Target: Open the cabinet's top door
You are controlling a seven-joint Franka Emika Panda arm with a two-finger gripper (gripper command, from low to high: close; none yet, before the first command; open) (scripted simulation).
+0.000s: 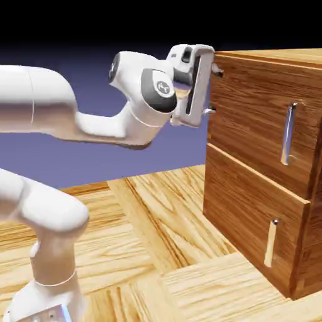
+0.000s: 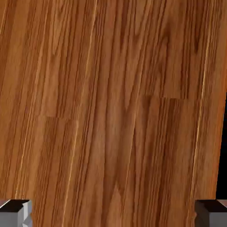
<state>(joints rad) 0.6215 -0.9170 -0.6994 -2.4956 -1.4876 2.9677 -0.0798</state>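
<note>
The reddish-brown wooden cabinet [image 1: 305, 264] stands at the exterior view's right. Its top door [image 1: 248, 116] is shut and carries a long silver vertical handle [image 1: 287, 134] near its right side. My gripper [image 1: 214, 90] is open and points at the door's upper left edge, well left of the handle, with nothing between its fingers. The fingertips [image 1: 217, 69] sit at or just off the wood; I cannot tell if they touch. Grained wood of the cabinet [image 2: 113, 111] fills the hand view, with the gripper [image 2: 113, 215] showing only as two grey tips in the bottom corners. No handle shows there.
Below the top door is a shorter panel [image 1: 242, 207] with a small pale handle [image 1: 272, 243]. The cabinet rests on a light wooden floor [image 1: 163, 226]. My white arm [image 1: 94, 119] stretches in from the left at door height.
</note>
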